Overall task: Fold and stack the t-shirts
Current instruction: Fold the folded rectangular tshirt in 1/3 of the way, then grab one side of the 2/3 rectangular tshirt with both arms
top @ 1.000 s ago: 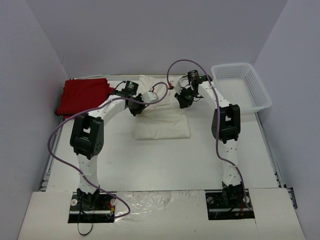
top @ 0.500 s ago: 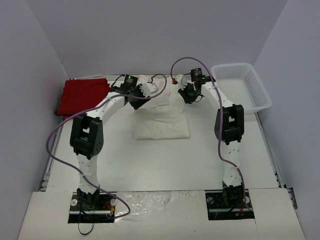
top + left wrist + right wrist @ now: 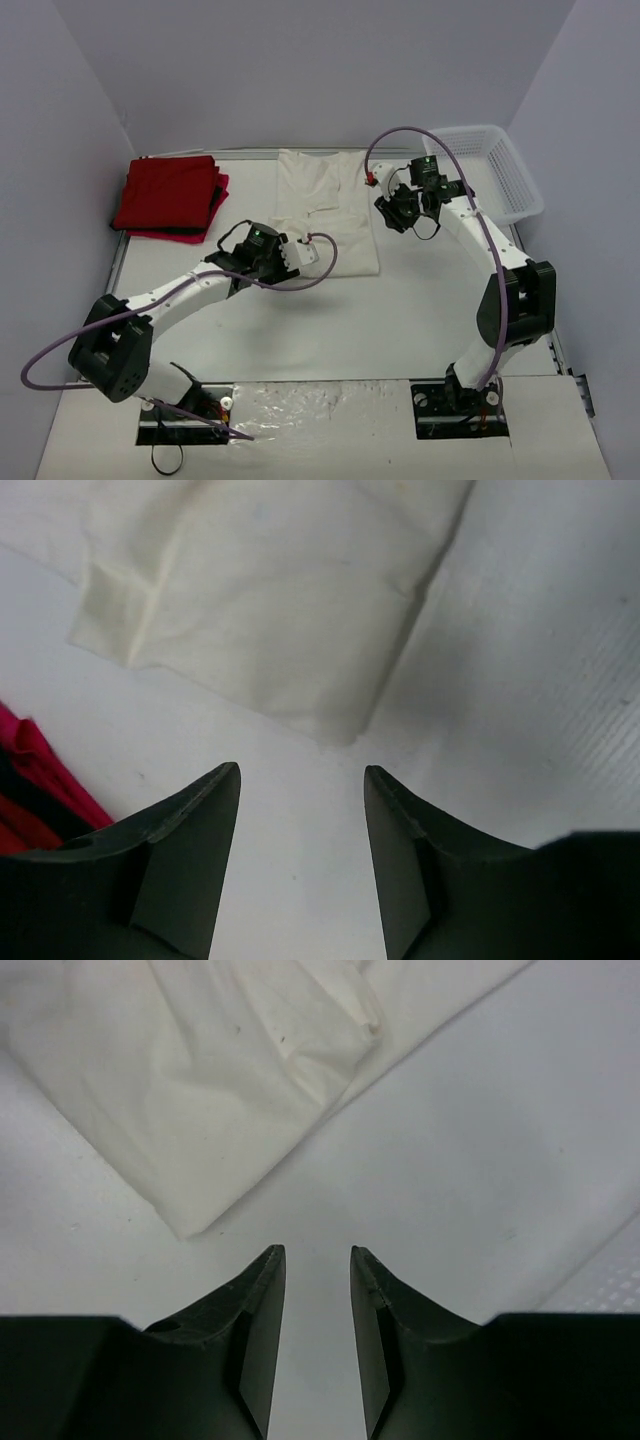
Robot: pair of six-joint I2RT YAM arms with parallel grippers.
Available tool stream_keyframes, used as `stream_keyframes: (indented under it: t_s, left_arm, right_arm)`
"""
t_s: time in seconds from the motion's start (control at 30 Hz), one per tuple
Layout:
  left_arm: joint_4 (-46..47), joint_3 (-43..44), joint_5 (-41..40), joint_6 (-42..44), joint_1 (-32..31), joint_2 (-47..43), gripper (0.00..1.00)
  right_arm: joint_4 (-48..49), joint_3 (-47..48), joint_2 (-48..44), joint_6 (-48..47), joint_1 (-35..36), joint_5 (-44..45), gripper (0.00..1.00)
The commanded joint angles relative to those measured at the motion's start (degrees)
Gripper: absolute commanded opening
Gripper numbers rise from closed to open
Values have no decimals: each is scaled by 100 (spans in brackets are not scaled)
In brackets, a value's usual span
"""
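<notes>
cream t-shirt (image 3: 330, 215) flat on bench (image 3: 350, 320) | left end effector (image 3: 300, 775) open, empty, at its near-left corner — right end effector (image 3: 317, 1255) open, empty, beside its right edge | risk: one-layer pinch could skew fold

White table (image 3: 400, 320), plain lavender walls (image 3: 300, 70)

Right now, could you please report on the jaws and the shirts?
Both jaws open, empty. Cream-white cloth t-shirt partly folded, flat mid-table. Red folded cloth shirts stacked far left. No obstruction seen.
</notes>
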Motion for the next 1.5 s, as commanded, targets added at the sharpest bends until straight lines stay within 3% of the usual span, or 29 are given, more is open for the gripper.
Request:
stream_keyframes:
  t_s: [0.0,0.2,0.4,0.77,1.1,1.17,1.2,1.3,1.47]
  left_arm:
    - [816,-508,-824,134,-275,-88,51]
    - [2144,-1036,-1678,126,-610,254,51]
    - [2558,-1212,-1635,152,-610,553,51]
    - [2023,-1134,-994,179,-610,791,50]
    - [1636,-826,-975,179,-610,1063,50]
    - [1505,-651,-1090,187,-601,1220,43]
    - [1435,-598,-1090,161,-610,1274,29]
    - [1294,-457,-1072,152,-610,1414,3]
    - [1214,-413,-985,126,-601,1380,2]
  right_arm:
    - [-34,-520,-281,194,-22,-16,29]
    - [36,-1022,-353,273,-162,99,31]
    - [177,-1259,-159,334,-321,116,31]
    - [273,-1268,86,317,-435,301,31]
    - [485,-1505,281,352,-435,169,31]
    - [485,-1506,219,343,-435,82,31]
    - [485,-1506,201,343,-435,73,31]
    - [485,-1532,219,317,-435,108,31]
    - [467,-1655,-18,300,-427,-67,32]
